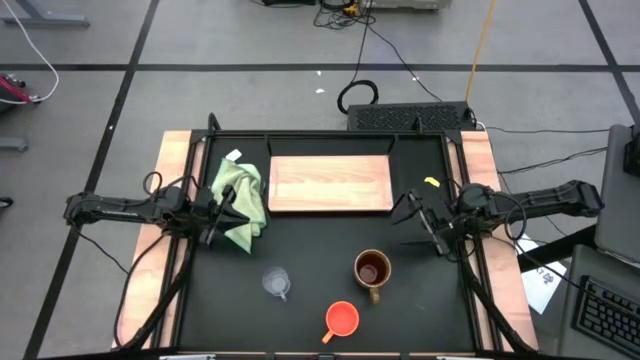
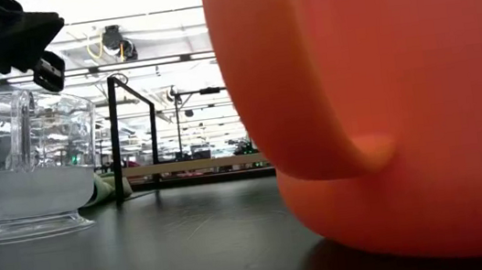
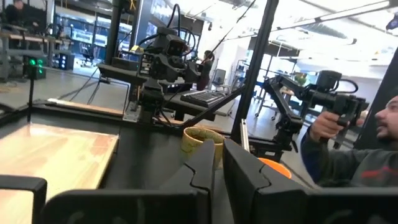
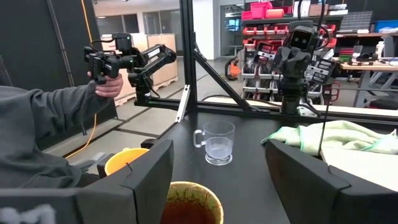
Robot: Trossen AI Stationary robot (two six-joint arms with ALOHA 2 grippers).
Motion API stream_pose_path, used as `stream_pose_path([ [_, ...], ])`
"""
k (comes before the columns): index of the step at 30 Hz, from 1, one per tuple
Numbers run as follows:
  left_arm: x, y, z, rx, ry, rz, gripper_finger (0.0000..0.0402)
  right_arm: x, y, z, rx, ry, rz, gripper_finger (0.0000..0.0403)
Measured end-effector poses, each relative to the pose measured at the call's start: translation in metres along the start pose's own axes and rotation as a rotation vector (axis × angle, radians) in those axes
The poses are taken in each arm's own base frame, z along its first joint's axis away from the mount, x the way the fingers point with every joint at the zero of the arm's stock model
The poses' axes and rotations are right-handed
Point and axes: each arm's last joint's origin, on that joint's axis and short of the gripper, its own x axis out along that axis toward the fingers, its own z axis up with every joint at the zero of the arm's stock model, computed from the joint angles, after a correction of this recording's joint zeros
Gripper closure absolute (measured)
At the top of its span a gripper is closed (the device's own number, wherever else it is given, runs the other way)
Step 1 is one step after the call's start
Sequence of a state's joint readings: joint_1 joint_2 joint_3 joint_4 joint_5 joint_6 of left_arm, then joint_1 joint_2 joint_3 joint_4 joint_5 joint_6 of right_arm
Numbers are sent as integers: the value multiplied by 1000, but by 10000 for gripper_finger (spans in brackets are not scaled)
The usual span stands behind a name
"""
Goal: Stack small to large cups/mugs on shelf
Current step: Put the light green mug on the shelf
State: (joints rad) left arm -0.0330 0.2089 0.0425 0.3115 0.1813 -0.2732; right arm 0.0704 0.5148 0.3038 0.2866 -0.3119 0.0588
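The brown mug (image 1: 372, 270) stands upright on the black table, right of centre; the orange cup (image 1: 342, 318) is nearer the near edge and the clear cup (image 1: 277, 282) to their left. All three rest on their bases. The wooden shelf board (image 1: 330, 183) lies flat at the far middle. My left gripper (image 1: 225, 210) hovers shut beside the green cloth (image 1: 242, 198); in its wrist view the fingers (image 3: 202, 168) nearly meet. My right gripper (image 1: 420, 215) is open right of the shelf, its fingers (image 4: 149, 177) wide apart, with the brown mug (image 4: 189, 202) below and ahead.
The green cloth lies crumpled at the shelf's left end. A black frame (image 1: 330, 135) rims the table, with pale wooden strips (image 1: 160, 230) at both sides. A person's sleeve (image 4: 43, 124) and hand show beyond the near edge. The orange cup (image 2: 384, 99) fills the right half of the low view.
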Motion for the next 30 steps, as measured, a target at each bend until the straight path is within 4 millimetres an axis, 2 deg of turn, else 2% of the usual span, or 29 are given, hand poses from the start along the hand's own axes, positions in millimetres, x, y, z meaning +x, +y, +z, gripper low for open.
stream_pose_path([
  [13, 0, 0, 1, 8, -10, -3, 369, 3, -1, -1, 11, 20, 1, 156],
  [17, 0, 0, 1, 9, -11, -3, 369, 10, -2, 13, 15, 18, 0, 156],
  [20, 0, 0, 1, 7, -10, -3, 369, 19, -4, 30, 28, 39, -1, 156],
  [24, 0, 0, 1, -5, -10, -3, 369, 38, -9, 51, 57, 162, -7, 156],
  [30, 0, 0, 1, -21, -10, -3, 369, 67, -12, 65, 105, 391, 5, 156],
])
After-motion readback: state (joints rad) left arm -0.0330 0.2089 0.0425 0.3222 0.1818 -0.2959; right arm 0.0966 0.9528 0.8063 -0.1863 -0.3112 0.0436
